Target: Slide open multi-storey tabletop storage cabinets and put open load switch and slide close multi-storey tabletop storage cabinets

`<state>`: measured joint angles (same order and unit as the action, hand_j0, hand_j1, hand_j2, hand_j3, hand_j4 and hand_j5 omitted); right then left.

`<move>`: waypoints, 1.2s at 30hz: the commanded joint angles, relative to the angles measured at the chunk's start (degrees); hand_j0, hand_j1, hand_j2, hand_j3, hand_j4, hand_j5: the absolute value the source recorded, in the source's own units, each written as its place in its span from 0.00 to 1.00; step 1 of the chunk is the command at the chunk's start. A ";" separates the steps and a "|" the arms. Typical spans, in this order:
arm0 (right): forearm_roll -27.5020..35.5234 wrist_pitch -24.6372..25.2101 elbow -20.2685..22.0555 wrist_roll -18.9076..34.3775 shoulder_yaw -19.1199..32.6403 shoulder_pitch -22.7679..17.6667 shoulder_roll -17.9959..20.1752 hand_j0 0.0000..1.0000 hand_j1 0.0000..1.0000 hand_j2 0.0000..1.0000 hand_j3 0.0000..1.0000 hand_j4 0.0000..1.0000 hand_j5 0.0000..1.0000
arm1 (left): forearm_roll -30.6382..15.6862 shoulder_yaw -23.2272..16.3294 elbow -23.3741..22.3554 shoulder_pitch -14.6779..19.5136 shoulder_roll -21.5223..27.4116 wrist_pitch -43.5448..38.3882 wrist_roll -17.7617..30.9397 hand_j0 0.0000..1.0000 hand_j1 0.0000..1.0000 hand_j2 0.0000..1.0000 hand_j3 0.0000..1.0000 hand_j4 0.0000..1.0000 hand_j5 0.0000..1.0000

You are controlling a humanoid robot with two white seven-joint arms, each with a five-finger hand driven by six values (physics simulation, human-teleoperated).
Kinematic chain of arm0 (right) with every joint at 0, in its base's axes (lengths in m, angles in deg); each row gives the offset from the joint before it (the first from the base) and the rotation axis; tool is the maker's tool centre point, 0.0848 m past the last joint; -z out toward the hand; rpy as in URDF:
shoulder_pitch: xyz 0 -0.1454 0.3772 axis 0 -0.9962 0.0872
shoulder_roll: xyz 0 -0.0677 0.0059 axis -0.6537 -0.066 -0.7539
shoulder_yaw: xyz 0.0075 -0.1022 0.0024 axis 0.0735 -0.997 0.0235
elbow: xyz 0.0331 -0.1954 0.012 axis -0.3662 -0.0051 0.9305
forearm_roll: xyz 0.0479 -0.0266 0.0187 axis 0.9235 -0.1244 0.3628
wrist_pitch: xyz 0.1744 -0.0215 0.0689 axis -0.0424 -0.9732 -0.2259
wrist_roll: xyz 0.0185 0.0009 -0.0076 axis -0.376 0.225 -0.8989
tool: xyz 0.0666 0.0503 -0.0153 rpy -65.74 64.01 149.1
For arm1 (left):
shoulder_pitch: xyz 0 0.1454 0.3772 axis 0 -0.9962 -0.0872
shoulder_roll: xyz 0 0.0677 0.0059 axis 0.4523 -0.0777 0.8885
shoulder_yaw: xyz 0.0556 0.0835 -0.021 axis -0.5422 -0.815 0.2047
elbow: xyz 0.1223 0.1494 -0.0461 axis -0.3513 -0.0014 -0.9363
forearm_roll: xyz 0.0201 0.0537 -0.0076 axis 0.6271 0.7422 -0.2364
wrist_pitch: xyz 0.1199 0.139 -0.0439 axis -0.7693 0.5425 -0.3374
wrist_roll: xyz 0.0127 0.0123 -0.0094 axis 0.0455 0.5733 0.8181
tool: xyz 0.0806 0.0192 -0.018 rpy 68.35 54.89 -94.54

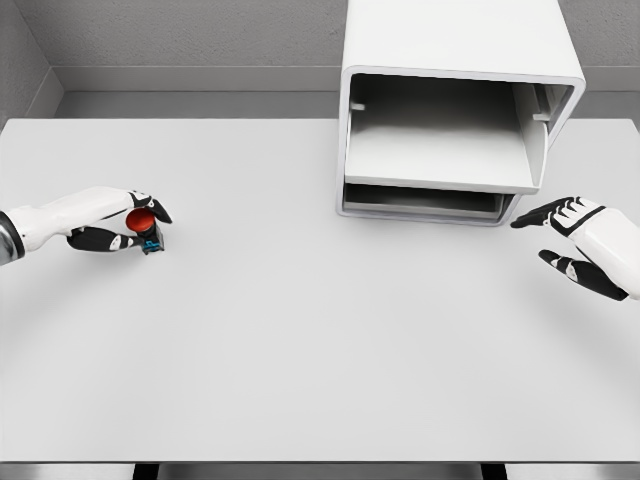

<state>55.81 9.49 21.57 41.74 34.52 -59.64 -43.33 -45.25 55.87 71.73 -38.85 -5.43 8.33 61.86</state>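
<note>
A white multi-storey cabinet stands at the back right of the table, its upper drawer slid out toward me and showing a bare floor. Below it a lower tray sits nearly flush. The load switch, a small dark body with a red round knob, is at the far left, standing between the open thumb and fingers of my left hand. My right hand hovers just right of the cabinet's lower front corner, fingers spread, holding nothing.
The white table stretches between both hands. A grey wall runs behind the cabinet. The table's front edge lies near the bottom of the view.
</note>
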 commanded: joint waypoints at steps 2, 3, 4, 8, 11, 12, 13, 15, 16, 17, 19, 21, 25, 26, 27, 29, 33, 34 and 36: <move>0.40 0.05 0.02 -0.01 0.01 0.00 0.04 0.68 0.68 0.68 0.68 0.68 0.68 | -0.22 0.01 0.35 0.00 0.06 -0.06 0.02 0.54 0.54 0.54 0.54 0.54 0.54; 0.40 0.05 0.10 -0.01 0.01 0.09 0.04 0.68 0.68 0.68 0.68 0.68 0.68 | -0.22 0.01 0.36 0.00 0.06 -0.06 0.02 0.52 0.52 0.52 0.52 0.52 0.52; 0.40 0.05 0.02 -0.01 0.01 0.09 0.04 0.68 0.68 0.68 0.68 0.68 0.68 | -0.30 0.01 0.44 0.00 0.15 -0.06 0.02 0.49 0.49 0.49 0.49 0.49 0.49; 0.40 0.05 0.19 -0.01 -0.51 0.09 -0.14 0.68 0.68 0.68 0.68 0.68 0.68 | -0.30 0.09 0.62 0.09 0.15 0.12 0.10 0.45 0.45 0.45 0.45 0.45 0.45; 0.93 0.05 0.63 -0.09 -0.43 -1.41 -0.14 0.68 0.68 0.68 0.68 0.68 0.68 | -0.22 0.09 0.79 0.09 0.15 0.12 0.02 0.45 0.45 0.45 0.45 0.45 0.45; 1.28 0.05 0.72 -0.09 -0.34 -1.93 -0.14 0.68 0.68 0.68 0.68 0.68 0.68 | -0.22 0.09 0.79 0.09 0.15 0.12 0.10 0.45 0.45 0.45 0.45 0.45 0.45; 1.28 0.05 0.81 -0.09 -0.25 -2.20 -0.14 0.68 0.68 0.68 0.68 0.68 0.68 | -0.22 0.09 0.88 0.09 0.15 0.12 0.02 0.45 0.45 0.45 0.45 0.45 0.45; 1.72 0.05 1.16 -0.09 0.01 -2.99 -0.14 0.68 0.68 0.68 0.68 0.68 0.68 | -0.22 0.09 1.41 0.26 0.15 0.20 0.02 0.43 0.43 0.43 0.43 0.43 0.43; 1.81 0.05 1.16 -0.09 0.01 -2.99 -0.22 0.68 0.68 0.68 0.68 0.68 0.68 | -0.13 0.09 2.11 0.18 0.32 0.12 0.02 0.43 0.43 0.43 0.43 0.43 0.43; 1.81 0.05 1.16 -0.09 0.01 -2.99 -0.22 0.68 0.68 0.68 0.68 0.68 0.68 | -0.13 0.18 2.46 0.18 0.50 0.12 0.02 0.43 0.43 0.43 0.43 0.43 0.43; 1.81 0.05 1.16 -0.09 0.10 -2.99 -0.14 0.68 0.68 0.68 0.68 0.68 0.68 | -0.04 0.18 2.81 0.35 0.59 0.12 0.02 0.41 0.41 0.41 0.41 0.41 0.41; 1.81 0.05 1.16 -0.09 0.10 -2.99 -0.23 0.68 0.68 0.68 0.68 0.68 0.68 | -0.04 0.18 3.43 0.44 0.68 0.12 0.02 0.40 0.40 0.40 0.40 0.40 0.40; 1.72 0.05 1.16 -0.09 0.10 -2.99 -0.23 0.68 0.68 0.68 0.68 0.68 0.68 | 0.05 0.27 4.75 0.79 0.76 0.29 0.10 0.40 0.40 0.40 0.40 0.40 0.40; 1.81 0.05 1.16 -0.01 0.10 -2.99 -0.23 0.68 0.68 0.68 0.68 0.68 0.68 | 0.05 0.27 5.45 0.88 0.76 0.38 0.10 0.40 0.40 0.40 0.40 0.40 0.40; 1.81 0.05 1.25 -0.01 0.10 -2.99 -0.23 0.68 0.68 0.68 0.68 0.68 0.68 | 0.13 0.27 5.89 1.14 0.76 0.29 0.19 0.40 0.40 0.40 0.40 0.40 0.40; 1.72 0.05 1.16 -0.01 0.10 -2.99 -0.23 0.68 0.68 0.68 0.68 0.68 0.68 | 0.13 0.27 6.59 1.23 0.76 0.38 0.19 0.40 0.40 0.40 0.40 0.40 0.40; 1.72 0.05 1.16 -0.01 0.10 -2.99 -0.23 0.68 0.68 0.68 0.68 0.68 0.68 | 0.66 0.18 8.26 2.37 0.76 0.29 0.28 0.40 0.40 0.40 0.40 0.40 0.40; 1.72 0.05 1.16 -0.01 0.10 -2.99 -0.23 0.68 0.68 0.68 0.68 0.68 0.68 | 0.66 0.18 8.62 2.46 0.76 0.29 0.28 0.40 0.40 0.40 0.40 0.40 0.40; 1.72 0.05 1.16 -0.01 0.10 -2.99 -0.23 0.68 0.68 0.68 0.68 0.68 0.68 | 0.75 0.09 9.49 2.90 0.68 0.29 0.28 0.40 0.40 0.40 0.40 0.40 0.40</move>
<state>57.14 9.49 22.70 41.76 34.61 -62.62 -43.62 -44.32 55.99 80.34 -35.95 -4.76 8.73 62.16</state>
